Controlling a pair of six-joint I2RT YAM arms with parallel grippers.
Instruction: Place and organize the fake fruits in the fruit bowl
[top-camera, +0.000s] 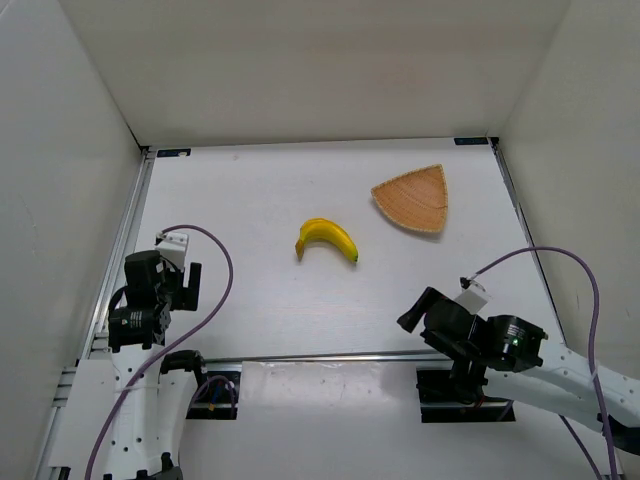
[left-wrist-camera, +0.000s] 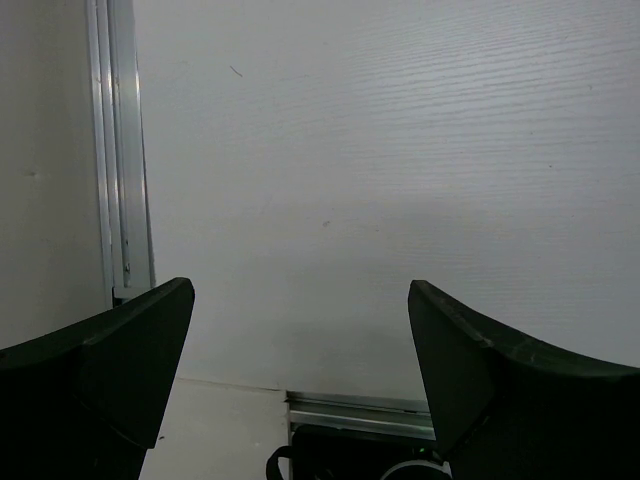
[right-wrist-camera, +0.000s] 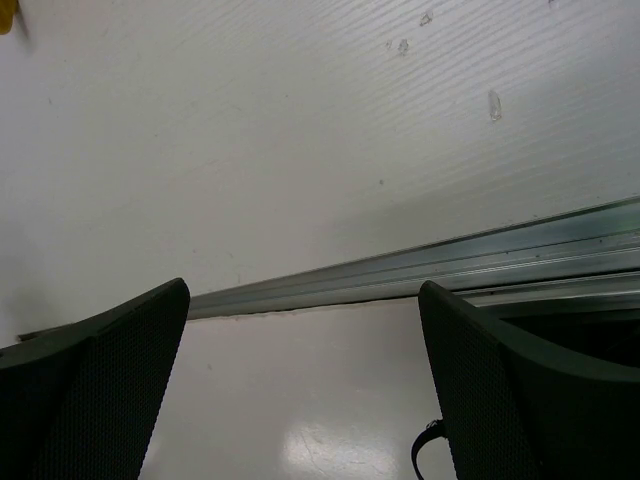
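Jaws first. Left gripper (left-wrist-camera: 300, 290): spread wide, only bare white table (left-wrist-camera: 400, 150) showing between its two dark fingers (left-wrist-camera: 120, 350). A metal edge rail (left-wrist-camera: 118, 150) runs just to its left.

Right gripper (right-wrist-camera: 303, 290): also wide apart, gripping nothing, two dark fingers (right-wrist-camera: 100, 360) over the near edge of the table, where a second metal rail (right-wrist-camera: 450, 262) crosses.

Count, from above:
- Arms: two, both drawn back at the near edge.
- Purple cables: two, one looping off each arm (top-camera: 215, 260) (top-camera: 560, 255).
- Banana (top-camera: 327, 238): one, bright yellow, dark tips, lying flat mid-table with its arch toward the far wall. It is well apart from both grippers.
- Fruit bowl (top-camera: 410, 198): one, tan woven wicker, rounded triangle, at the far right of the table. The banana lies outside it, clearly apart, to its near left.
- Blue labels: two, at the far corners (top-camera: 172, 153) (top-camera: 472, 141); print too small to read.
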